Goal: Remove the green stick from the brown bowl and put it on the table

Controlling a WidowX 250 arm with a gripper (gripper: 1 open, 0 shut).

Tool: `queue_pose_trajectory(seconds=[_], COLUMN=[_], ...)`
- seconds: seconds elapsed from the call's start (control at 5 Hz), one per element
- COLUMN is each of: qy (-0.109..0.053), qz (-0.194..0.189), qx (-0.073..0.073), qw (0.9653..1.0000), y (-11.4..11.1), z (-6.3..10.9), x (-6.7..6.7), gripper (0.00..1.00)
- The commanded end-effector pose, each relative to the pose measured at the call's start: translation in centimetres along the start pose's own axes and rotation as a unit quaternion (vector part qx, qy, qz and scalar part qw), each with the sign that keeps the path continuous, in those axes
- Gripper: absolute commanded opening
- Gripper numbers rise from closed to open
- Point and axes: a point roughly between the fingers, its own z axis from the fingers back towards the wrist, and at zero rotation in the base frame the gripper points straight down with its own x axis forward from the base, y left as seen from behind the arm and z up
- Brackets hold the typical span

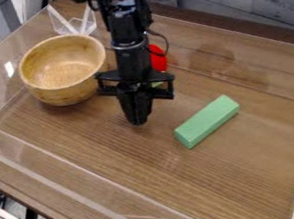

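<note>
The green stick (207, 121) lies flat on the table (102, 157), right of centre and outside the bowl. At the left stands the brown bowl (64, 68), with nothing showing inside it. My gripper (137, 117) points straight down at the table between the two, a short way left of the stick and not touching it. Nothing is between its dark fingers, which sit close together; I cannot make out whether there is a gap.
A red object (159, 58) peeks out from behind the arm, right of the bowl. Low clear acrylic walls (65, 187) run around the table top.
</note>
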Motion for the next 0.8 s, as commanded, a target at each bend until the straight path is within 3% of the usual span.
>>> queue_pose_trajectory(seconds=[0.0,0.2,0.4,0.6], qy=[-0.032,-0.026,-0.023,-0.021], qz=[-0.003,-0.020,-0.036,-0.012], qx=[-0.008,-0.006,-0.005,-0.010], qw=[0.9995,0.9994,0.9991,0.9997], y=[-0.7,0.8,2.2,1.8], z=[2.5,2.4,2.6,2.5], x=[-0.5,-1.1,-1.7,-2.0], gripper=[1.00,0.00,1.00,0.00])
